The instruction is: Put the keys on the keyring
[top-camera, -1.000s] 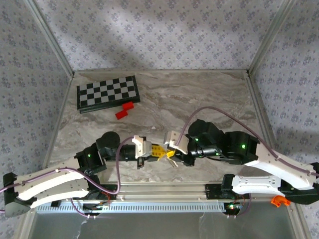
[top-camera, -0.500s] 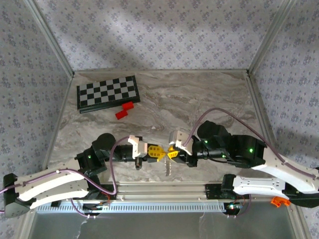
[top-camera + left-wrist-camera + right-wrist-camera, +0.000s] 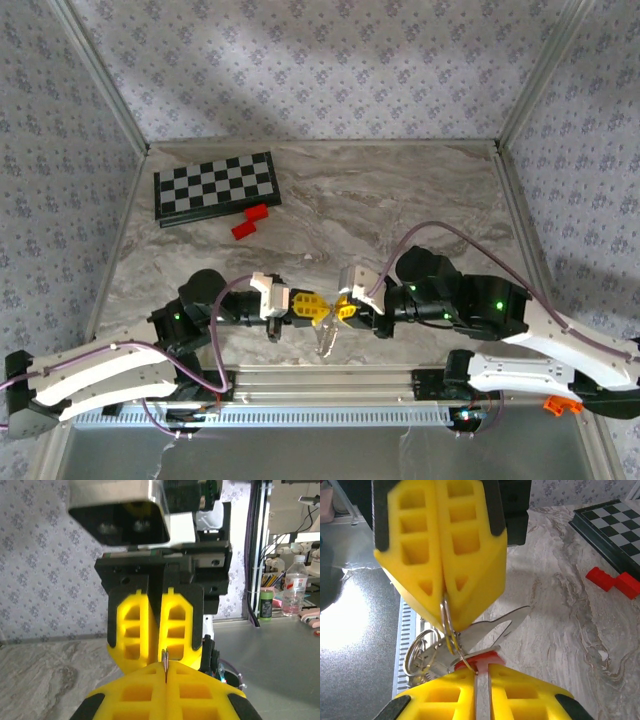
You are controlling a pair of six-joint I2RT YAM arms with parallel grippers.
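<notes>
**Two grippers tip to tip, keyring and keys held between**

- Left arm: laid low along the near edge of the table (image 3: 420,200), elbow raised, forearm stretched rightward.
- Left gripper (image 3: 311,306): yellow fingers pressed together on the keyring (image 3: 444,612), a thin wire loop gripped at the very tips.
- Keys (image 3: 325,342): hung as a bunch beneath the meeting point, over the middle of the near edge. A silver blade (image 3: 495,624) is seen just beside a red key piece (image 3: 480,659).
- Right gripper (image 3: 339,310): part open at the red key piece, its tips facing the left gripper's tips.
- Right arm: folded at the elbow, forearm stretched leftward.
- Change from a second earlier: both grippers are barely moved, and the bunch is still hung near the near edge. The chessboard (image 3: 215,187) and red blocks (image 3: 250,222) at the far left corner are unmoved.
</notes>
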